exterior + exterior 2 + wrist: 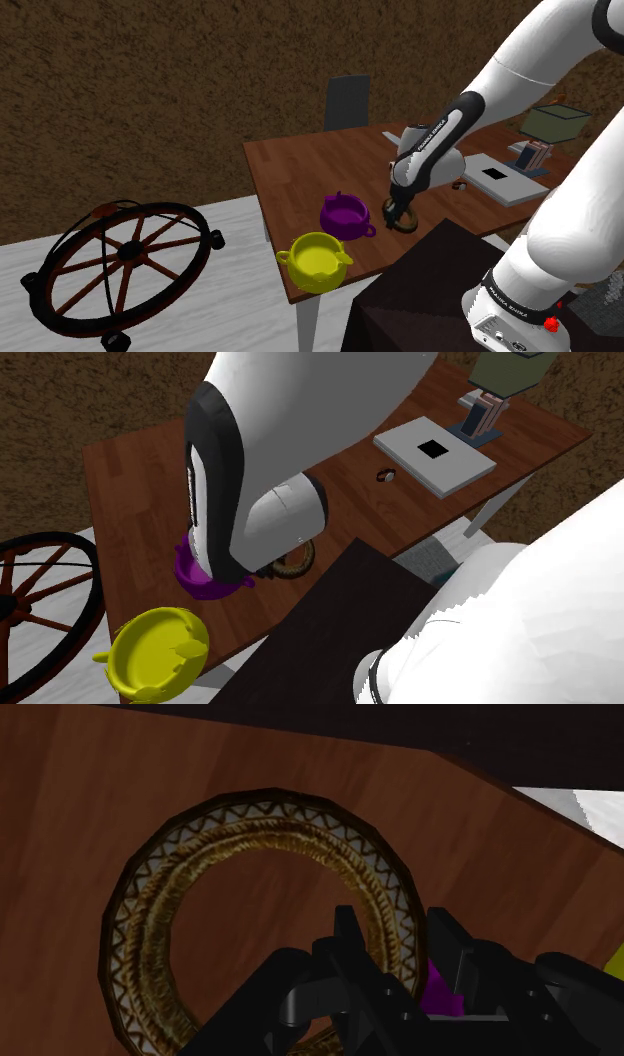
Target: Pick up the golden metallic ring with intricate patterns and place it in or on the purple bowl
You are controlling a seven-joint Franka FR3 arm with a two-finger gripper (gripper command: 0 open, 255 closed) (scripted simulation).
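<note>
A golden ring with a zigzag pattern lies flat on the brown wooden table. My gripper stands over the ring's rim, one finger inside the hoop and one outside, still open. In the shoulder view the gripper points down at the ring, just to the right of the purple bowl. The second exterior view has the ring peeking out from behind the forearm, with the purple bowl to its left. A bit of the purple bowl shows between the fingers.
A yellow bowl sits at the table's near corner beside the purple one. A flat white box and a small dark object lie further along the table. A wagon wheel stands on the floor. The dark stand is close by.
</note>
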